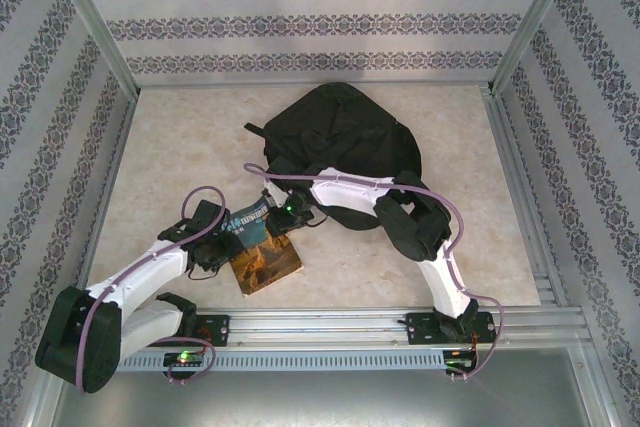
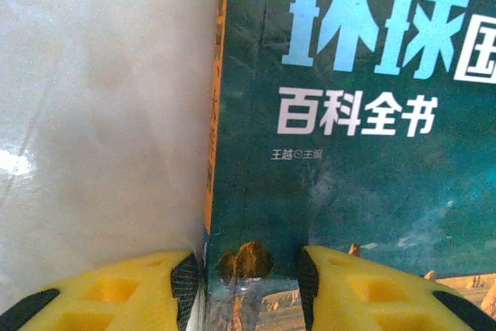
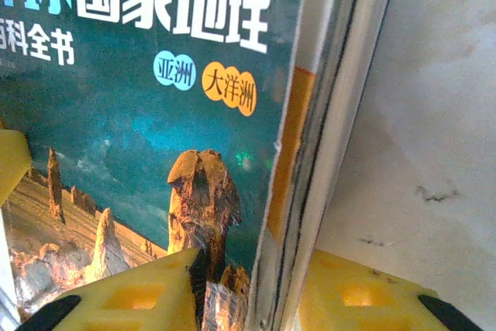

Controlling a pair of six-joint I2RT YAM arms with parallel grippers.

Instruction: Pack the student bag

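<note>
1. The left gripper (image 2: 252, 284) has its jaws parted and straddles the spine-side corner of a book (image 2: 349, 191). One yellow finger (image 2: 116, 292) sits over bare table just beside the orange spine. The other sits over the teal cover, which shows face-on in the gap.
2. The right gripper (image 3: 252, 277) straddles the book's opposite long edge. One finger is over the cover by the rock-pillar photograph, and the other is beyond the shiny page edge. I cannot tell whether it pinches the book or merely brackets it.
3. The book has a large pale-blue and white Chinese title above a desert rock scene. In the top view it lies between the two wrists, left of centre and near the arms, with its title end toward the bag.
4. The student bag (image 1: 340, 132) lies on the table (image 1: 180, 147) just beyond the book, about mid-table toward the far wall. It is black and slumped, with a strap trailing off its left side. The right arm (image 1: 350, 190) reaches leftward across the bag's near edge. Whether the bag touches the book is hidden by that arm.
5. The table is pale and marbled, with patterned walls (image 1: 300, 22) around it and a metal rail (image 1: 330, 322) along its near edge.
</note>
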